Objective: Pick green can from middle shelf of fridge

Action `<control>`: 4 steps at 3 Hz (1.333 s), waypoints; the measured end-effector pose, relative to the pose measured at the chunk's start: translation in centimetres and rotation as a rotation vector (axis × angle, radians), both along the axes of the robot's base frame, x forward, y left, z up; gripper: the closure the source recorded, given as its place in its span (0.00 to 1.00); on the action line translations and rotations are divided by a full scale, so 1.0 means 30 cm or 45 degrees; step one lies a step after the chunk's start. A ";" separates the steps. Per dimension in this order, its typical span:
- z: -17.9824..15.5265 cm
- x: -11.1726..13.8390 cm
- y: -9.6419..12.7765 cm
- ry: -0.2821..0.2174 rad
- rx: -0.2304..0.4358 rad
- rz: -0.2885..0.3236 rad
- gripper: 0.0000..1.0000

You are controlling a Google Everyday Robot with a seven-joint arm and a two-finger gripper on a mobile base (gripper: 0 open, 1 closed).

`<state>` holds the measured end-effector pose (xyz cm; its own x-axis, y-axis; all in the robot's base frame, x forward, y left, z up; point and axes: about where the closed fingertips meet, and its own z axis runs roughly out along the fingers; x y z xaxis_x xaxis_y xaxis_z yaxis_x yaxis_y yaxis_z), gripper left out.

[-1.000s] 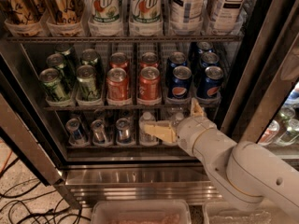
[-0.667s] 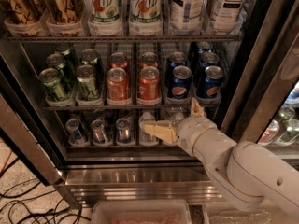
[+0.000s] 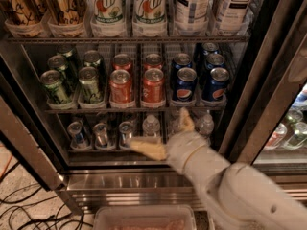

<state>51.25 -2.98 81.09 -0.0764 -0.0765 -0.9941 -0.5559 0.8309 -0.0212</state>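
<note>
Several green cans (image 3: 90, 84) stand in two rows at the left of the middle shelf (image 3: 129, 109), a wire rack in the open fridge (image 3: 144, 176). Red-orange cans (image 3: 153, 86) stand in the middle of the shelf and dark blue cans (image 3: 184, 84) at the right. My gripper (image 3: 158, 128) is below that shelf, in front of the lower rack of small bottles. It is open and empty, with one pale finger (image 3: 146, 149) pointing left and the other pointing up. It is lower than the green cans and to their right.
Tall bottles and cans (image 3: 149, 8) fill the rack above. Small water bottles (image 3: 151, 126) and small cans (image 3: 101, 134) stand on the lower rack. The door frame (image 3: 259, 95) rises at the right. A clear bin (image 3: 144, 219) sits below, and cables (image 3: 19, 210) lie on the floor at the left.
My gripper has moved a little left and down in front of the lower rack. It stays open and empty. The cans have not moved.
</note>
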 end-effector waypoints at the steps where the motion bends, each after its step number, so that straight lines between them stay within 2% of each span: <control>1: 0.031 -0.130 0.166 -0.037 0.090 0.082 0.00; 2: 0.106 -0.220 0.305 -0.091 0.135 0.174 0.00; 3: 0.141 -0.221 0.409 -0.130 0.080 0.212 0.00; 4: 0.127 -0.153 0.500 -0.135 0.000 0.223 0.00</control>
<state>46.66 12.02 84.91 0.0428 -0.0791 -0.9959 -0.6867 0.7217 -0.0868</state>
